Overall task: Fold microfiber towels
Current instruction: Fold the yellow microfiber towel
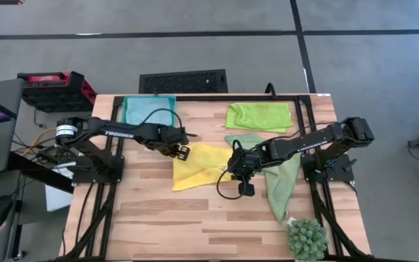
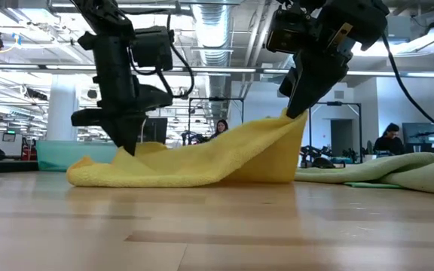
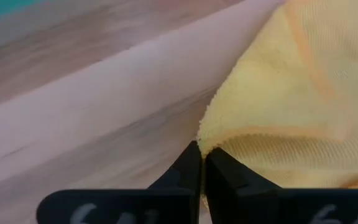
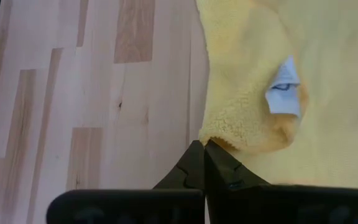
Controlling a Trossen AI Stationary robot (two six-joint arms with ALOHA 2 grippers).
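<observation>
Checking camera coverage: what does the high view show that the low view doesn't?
High only: lime green towel and plant.
Low only: the yellow towel's right corner raised off the table, people in the room behind.
Both: left gripper and right gripper shut on the yellow towel, sage green towel beside it.

Surface materials: soft cloth on smooth wood, matt black grippers.

The yellow towel (image 1: pixel 198 166) is matt, fuzzy microfiber with a fine looped nap and a small white fabric tag (image 4: pixel 284 88). The sage towel (image 1: pixel 282 180), lime towel (image 1: pixel 259 116) and blue towel (image 1: pixel 148 110) show the same soft, matt cloth. The table (image 1: pixel 195 225) is pale wood in jointed planks, smooth, with a faint sheen. The left gripper (image 3: pixel 201 163) and right gripper (image 4: pixel 201 152) are matt black plastic.
</observation>
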